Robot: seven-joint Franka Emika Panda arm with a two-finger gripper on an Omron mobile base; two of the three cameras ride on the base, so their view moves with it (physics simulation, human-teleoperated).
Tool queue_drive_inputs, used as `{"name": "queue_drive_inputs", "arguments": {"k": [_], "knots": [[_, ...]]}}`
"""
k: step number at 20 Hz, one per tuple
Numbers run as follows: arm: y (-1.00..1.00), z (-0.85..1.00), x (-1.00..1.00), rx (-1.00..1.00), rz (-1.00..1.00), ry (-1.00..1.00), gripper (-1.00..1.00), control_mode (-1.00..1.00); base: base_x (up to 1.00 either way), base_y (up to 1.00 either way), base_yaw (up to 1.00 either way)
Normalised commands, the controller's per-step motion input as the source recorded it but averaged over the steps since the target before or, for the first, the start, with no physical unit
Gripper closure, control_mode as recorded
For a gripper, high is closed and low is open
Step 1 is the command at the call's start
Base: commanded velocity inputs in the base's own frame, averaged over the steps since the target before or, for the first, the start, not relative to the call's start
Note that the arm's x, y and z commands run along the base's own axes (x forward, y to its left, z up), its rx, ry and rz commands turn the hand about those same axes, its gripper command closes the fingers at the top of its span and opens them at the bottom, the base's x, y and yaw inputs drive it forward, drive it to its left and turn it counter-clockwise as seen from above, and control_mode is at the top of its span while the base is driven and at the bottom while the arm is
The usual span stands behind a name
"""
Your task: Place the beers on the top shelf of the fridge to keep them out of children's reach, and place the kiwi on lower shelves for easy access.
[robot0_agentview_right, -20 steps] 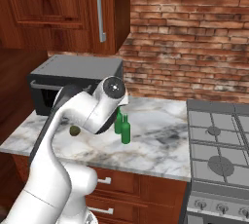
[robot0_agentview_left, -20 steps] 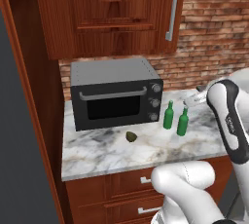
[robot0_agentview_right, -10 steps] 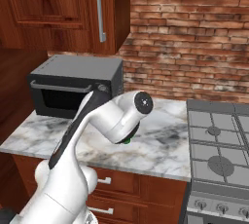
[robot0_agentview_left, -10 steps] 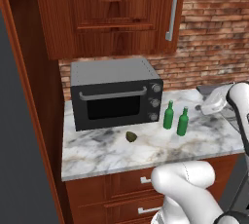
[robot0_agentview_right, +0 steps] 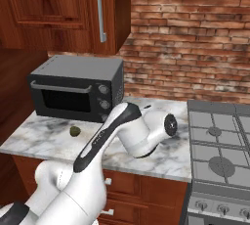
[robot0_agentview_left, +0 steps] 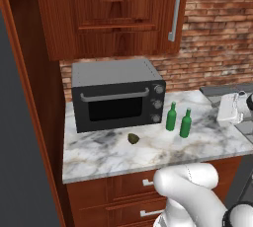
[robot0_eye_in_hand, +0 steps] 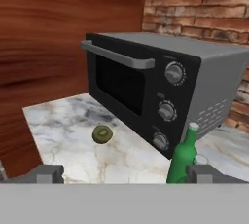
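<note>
On the white and grey marble surface (robot0_agentview_left: 108, 157) stands a black countertop oven with a silver handle and three round knobs (robot0_agentview_left: 117, 94). It is pushed back against the red brick wall (robot0_agentview_right: 195, 38), under a dark wooden wall cabinet with a long silver handle (robot0_agentview_left: 113, 14).

The two small green glass bottles with slim necks (robot0_agentview_left: 178, 119) stand upright just to the right of the oven, near its knobs. They are close together but do not touch. In the right base view the white arm (robot0_agentview_right: 132, 131) covers them.

The small oval brownish-green kiwi (robot0_agentview_left: 133, 138) lies on the surface in front of the oven, near the middle of its door, and it is well apart from the bottles. It also shows in the right base view (robot0_agentview_right: 74, 131) and in the hand view (robot0_eye_in_hand: 102, 134).

The hand (robot0_eye_in_hand: 124, 174) is in the air at the right side of the surface, and it looks toward the oven front. Its two dark fingertips (robot0_eye_in_hand: 46, 173) stand wide apart and there is nothing between them. One green bottle (robot0_eye_in_hand: 183, 159) shows just beside the right fingertip, in front of the lowest knob. To the right of the surface is a grey gas stove (robot0_agentview_right: 219, 146).
</note>
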Motion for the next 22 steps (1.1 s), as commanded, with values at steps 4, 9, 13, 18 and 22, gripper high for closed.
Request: {"name": "queue_drive_inputs", "arguments": {"k": [4,9,13,18,22], "knots": [[-0.04,-0.32,0.0,0.12,0.0,-0.14,-1.0,-1.0,0.0,0.0,0.0],[0.0,-0.21,0.07,0.14,0.0,-0.03,-1.0,-1.0,0.0,0.0,0.0],[0.0,-0.17,0.18,0.15,0.0,0.0,-1.0,-1.0,0.0,0.0,0.0],[0.0,-0.19,0.21,0.14,0.0,0.0,-1.0,-1.0,0.0,0.0,0.0],[0.0,-0.17,0.29,0.08,0.0,0.0,-1.0,-1.0,0.0,0.0,0.0]]}}
